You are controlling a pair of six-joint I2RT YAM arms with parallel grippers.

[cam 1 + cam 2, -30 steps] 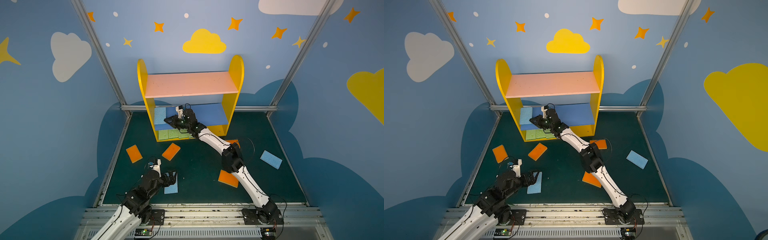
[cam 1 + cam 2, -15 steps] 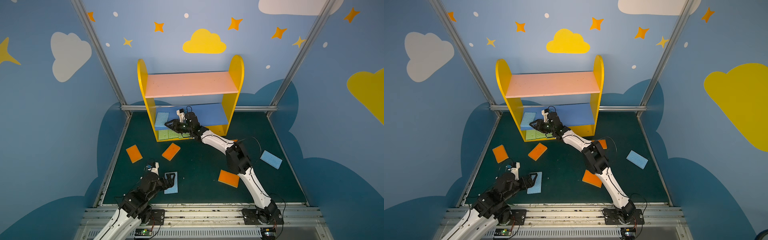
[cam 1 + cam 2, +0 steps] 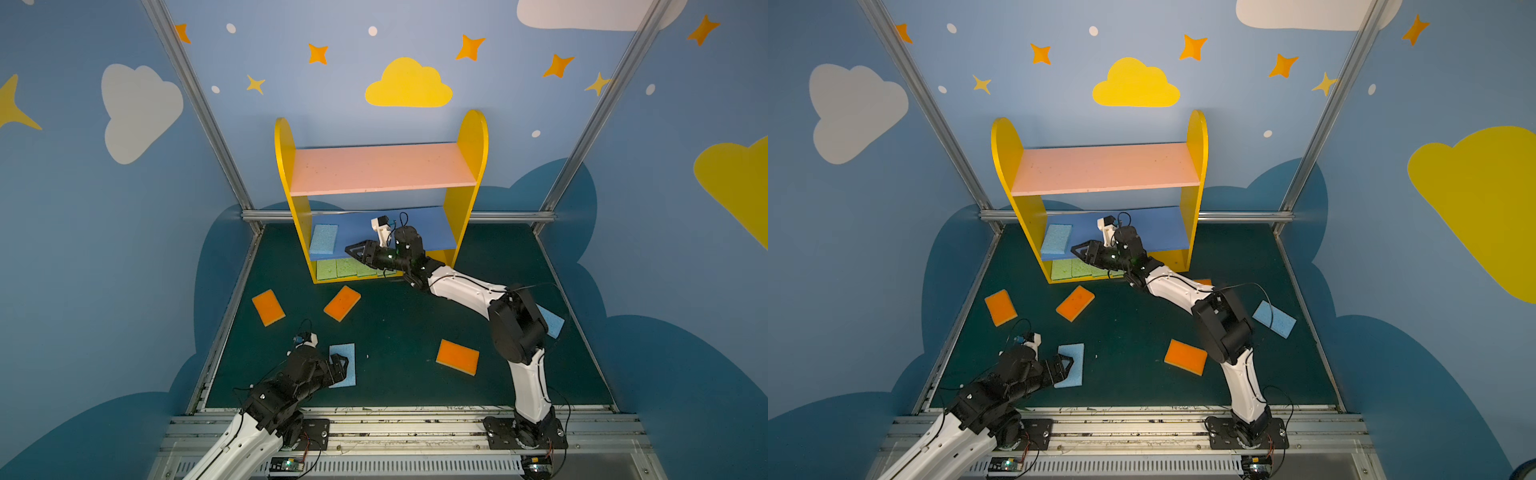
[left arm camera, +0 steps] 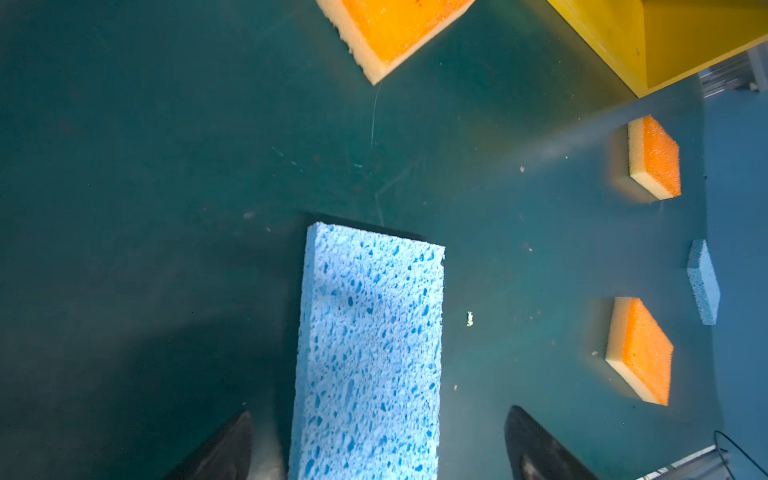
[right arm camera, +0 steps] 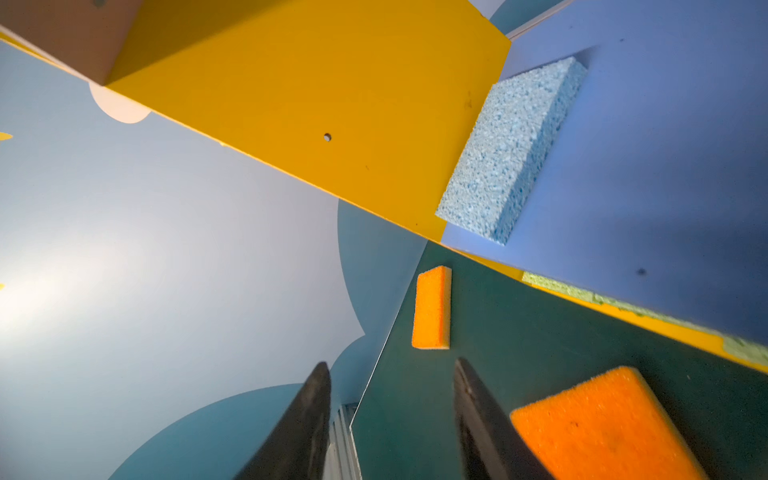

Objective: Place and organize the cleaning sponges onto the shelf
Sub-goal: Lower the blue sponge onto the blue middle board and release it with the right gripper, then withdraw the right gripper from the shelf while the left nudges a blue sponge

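While the left pincer (image 4: 378,411) stands spread astride the near end of a light blue sponge (image 4: 370,316) lying flat on the table (image 4: 145,208), the right pincer (image 5: 390,363), parted and empty, hovers near another blue sponge (image 5: 511,153) on the blue board (image 5: 644,166) of the shelf (image 5: 291,104).

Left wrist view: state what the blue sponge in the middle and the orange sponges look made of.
Blue sponge: looks like cellulose or a similar open-cell foam, matte, with irregular pores and pits across its face. Orange sponges: apparently two layers, a rough, grainy orange scouring face over a paler yellow, finer foam that shows along the edges. The exact material cannot be confirmed.
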